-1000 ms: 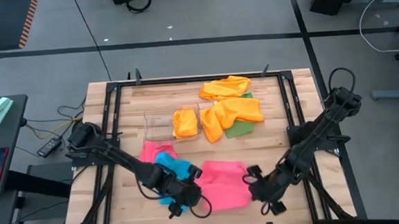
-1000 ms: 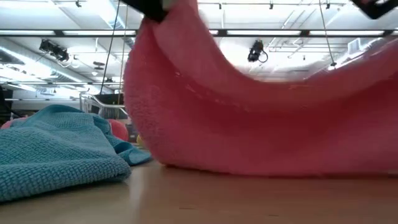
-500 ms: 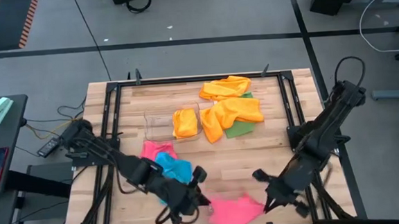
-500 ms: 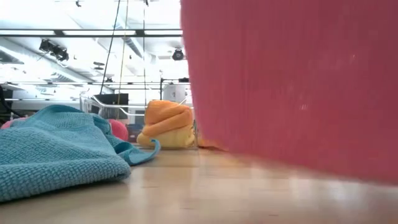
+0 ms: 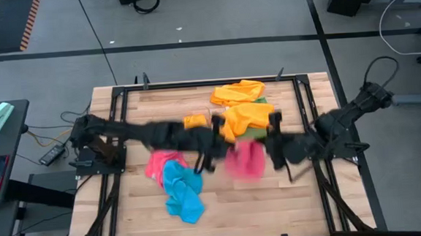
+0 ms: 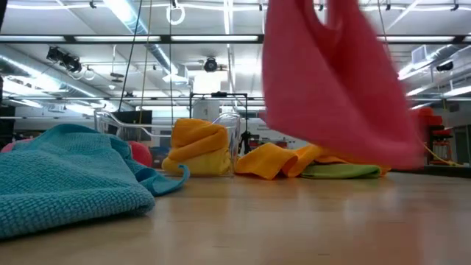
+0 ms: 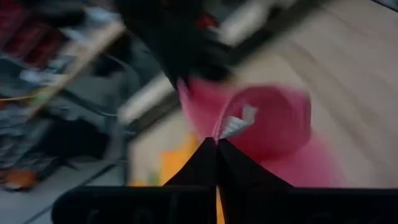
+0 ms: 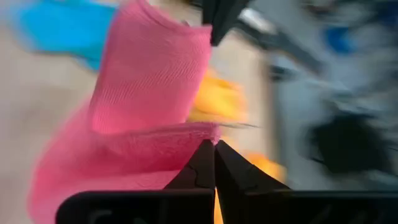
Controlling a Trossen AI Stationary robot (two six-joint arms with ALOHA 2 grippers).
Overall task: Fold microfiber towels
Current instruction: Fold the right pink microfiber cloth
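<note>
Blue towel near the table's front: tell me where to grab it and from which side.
Grip the blue towel at its bare front end, coming straight down from above. It lies crumpled flat on the table; its rear end overlaps a pink towel.

lab: strip lights, grey floor, framed wooden table

Clear plastic bin on wooden table; black cable across grey floor

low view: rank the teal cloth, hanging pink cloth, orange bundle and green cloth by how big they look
1. Hanging pink cloth.
2. Knitted teal cloth, though it lies nearest the camera.
3. Folded orange bundle.
4. Flat green cloth, only a sliver visible.
</note>
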